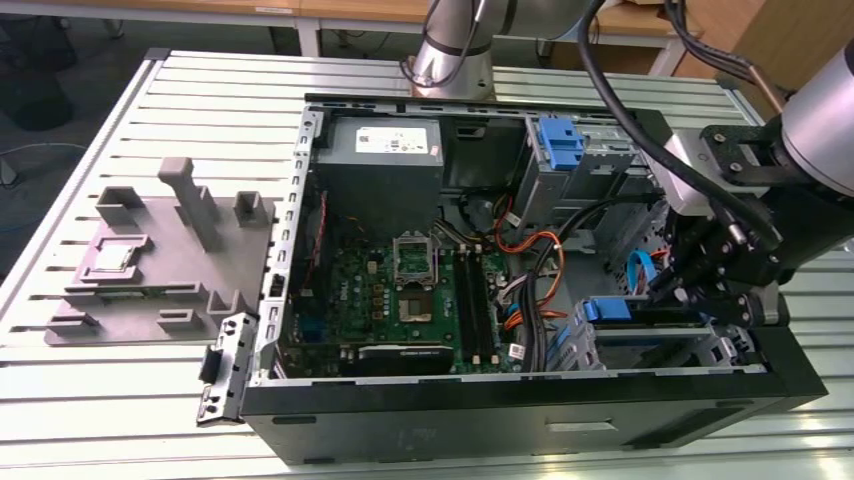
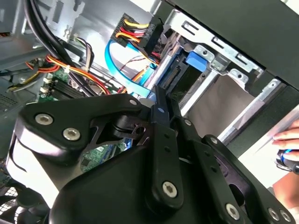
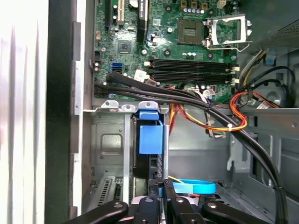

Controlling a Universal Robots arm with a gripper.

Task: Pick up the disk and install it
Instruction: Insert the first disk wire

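Observation:
The disk stands edge-on in the metal drive cage at the front corner of the open computer case, its blue carrier tab facing out. In the exterior view the disk lies in the lower bay at the exterior view's right. My gripper is right at the disk's end edge, fingers shut close together. In the second wrist view the gripper points at the disk's connector end. From outside, the gripper hangs just above the bay. It most likely clamps something.
Black and orange cables run across just beside the cage. A blue flat cable loops near the fingers. The motherboard, power supply and a blue bracket fill the case. A grey fixture sits outside. A hand is nearby.

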